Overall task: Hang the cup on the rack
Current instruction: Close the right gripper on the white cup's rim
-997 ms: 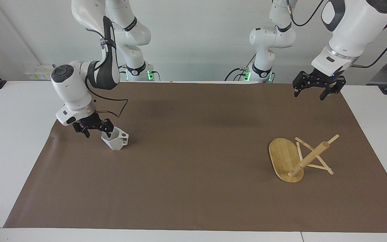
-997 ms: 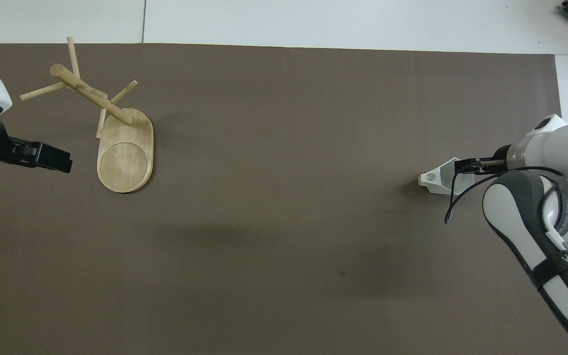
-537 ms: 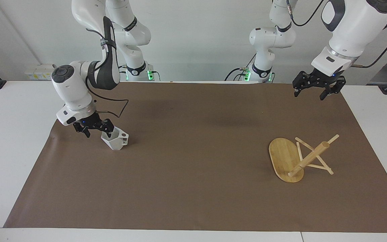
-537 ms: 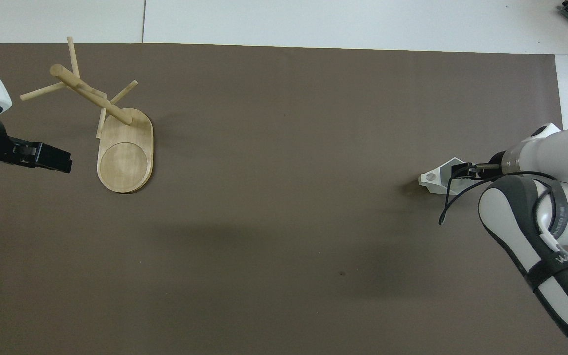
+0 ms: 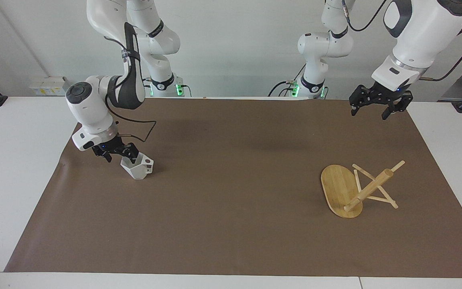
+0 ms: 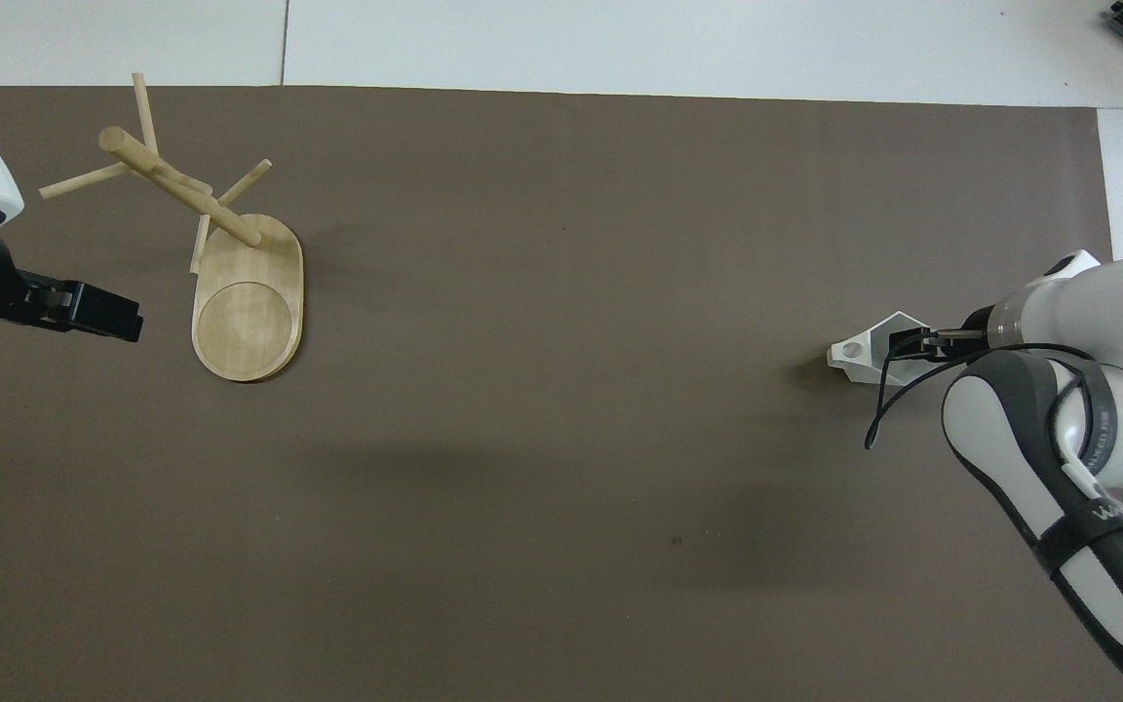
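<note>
The white faceted cup (image 5: 138,168) stands upright on the brown mat toward the right arm's end of the table, its mouth facing up and its pierced handle (image 6: 848,349) toward the middle. My right gripper (image 5: 118,153) is low beside it and open. One finger (image 6: 905,342) is at the cup's rim; whether it touches I cannot tell. The bamboo rack (image 5: 340,188) is on the mat toward the left arm's end, its post (image 5: 369,189) standing upright. My left gripper (image 5: 369,114) waits open in the air, nearer the robots than the rack.
The brown mat (image 5: 231,208) covers most of the white table (image 5: 14,168), with bare white margins at both ends. A black cable (image 5: 140,130) loops from the right wrist just above the mat, close to the cup. Between cup and rack (image 6: 248,297) lies only mat.
My right gripper has edged a little toward the cup's mouth and its forearm has swung with it. The cup, the rack and the left arm have not moved.
</note>
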### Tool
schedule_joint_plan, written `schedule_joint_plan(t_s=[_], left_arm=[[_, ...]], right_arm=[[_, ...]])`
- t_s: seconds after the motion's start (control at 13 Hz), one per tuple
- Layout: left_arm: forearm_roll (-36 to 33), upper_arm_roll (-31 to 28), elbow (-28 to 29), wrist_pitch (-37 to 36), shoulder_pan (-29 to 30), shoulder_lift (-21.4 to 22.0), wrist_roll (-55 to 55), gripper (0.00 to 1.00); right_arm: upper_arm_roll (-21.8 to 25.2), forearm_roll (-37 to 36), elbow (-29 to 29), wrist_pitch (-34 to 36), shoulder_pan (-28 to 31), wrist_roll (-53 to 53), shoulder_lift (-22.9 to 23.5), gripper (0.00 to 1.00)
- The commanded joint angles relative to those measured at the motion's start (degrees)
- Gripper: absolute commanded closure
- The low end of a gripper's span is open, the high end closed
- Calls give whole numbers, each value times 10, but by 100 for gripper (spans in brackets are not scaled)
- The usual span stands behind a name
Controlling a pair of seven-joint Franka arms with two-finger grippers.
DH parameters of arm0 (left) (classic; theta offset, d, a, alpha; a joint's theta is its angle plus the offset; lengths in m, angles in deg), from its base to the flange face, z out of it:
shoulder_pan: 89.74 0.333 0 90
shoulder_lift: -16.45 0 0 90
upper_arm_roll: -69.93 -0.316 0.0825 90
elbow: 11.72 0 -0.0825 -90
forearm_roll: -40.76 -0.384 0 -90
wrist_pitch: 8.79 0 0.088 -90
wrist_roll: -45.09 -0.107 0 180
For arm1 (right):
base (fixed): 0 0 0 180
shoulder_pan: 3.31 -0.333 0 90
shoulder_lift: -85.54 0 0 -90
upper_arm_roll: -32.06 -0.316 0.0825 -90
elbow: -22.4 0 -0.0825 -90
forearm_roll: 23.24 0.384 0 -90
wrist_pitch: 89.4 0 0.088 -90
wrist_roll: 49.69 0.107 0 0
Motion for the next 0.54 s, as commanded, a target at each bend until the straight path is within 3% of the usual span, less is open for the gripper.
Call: schedule_joint_plan(t_s=[0.0, 0.23, 0.31, 0.46], left_arm=[[8, 2, 7, -6, 5, 10, -5, 0], [8, 2, 7, -7, 5, 10, -5, 0], [8, 2, 7, -7, 5, 10, -5, 0], [8, 2, 7, -7, 5, 10, -6, 0]], right_arm=[[-1, 5, -9, -13, 3, 6, -3, 0], [-1, 4, -9, -14, 3, 5, -3, 1], [-1, 4, -9, -14, 3, 6, -3, 6], [-1, 4, -8, -15, 3, 5, -3, 25]])
